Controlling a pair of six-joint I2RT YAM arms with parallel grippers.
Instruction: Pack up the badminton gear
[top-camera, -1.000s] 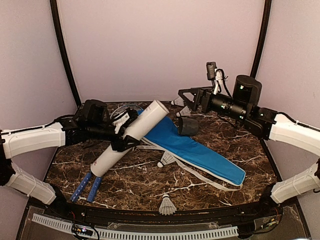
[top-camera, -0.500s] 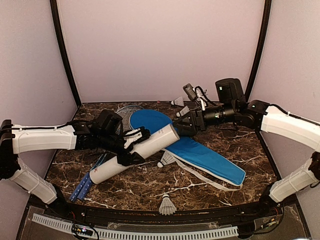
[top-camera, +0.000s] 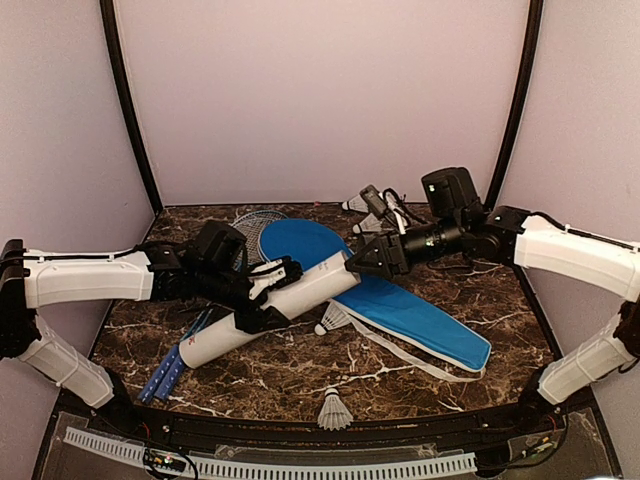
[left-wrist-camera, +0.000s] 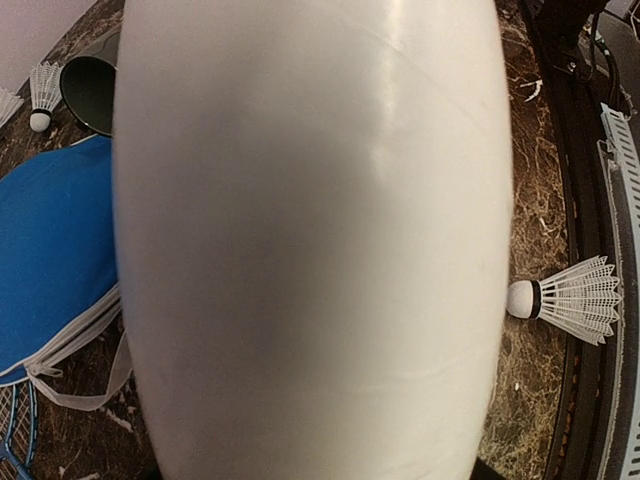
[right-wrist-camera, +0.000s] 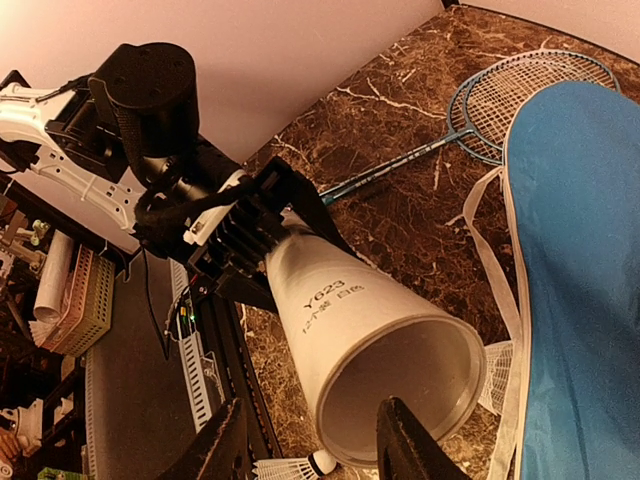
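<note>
You've got L gripper (top-camera: 264, 294) clamped mid-way on the white tube (top-camera: 312, 286), tilted over the table (top-camera: 250, 372) beside the blue bag (top-camera: 405, 308); R gripper (top-camera: 368, 259) at its open end, fingers (right-wrist-camera: 405, 442) apart, can't tell if gripping.

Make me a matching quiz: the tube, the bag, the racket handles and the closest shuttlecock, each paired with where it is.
1 white tube
2 blue bag
3 racket handles
4 nearest shuttlecock

a front edge, centre
b held in the left gripper
c front left, by the tube's left end
d lying flat, reaching right

Pairs: 1-b, 2-d, 3-c, 4-a
</note>
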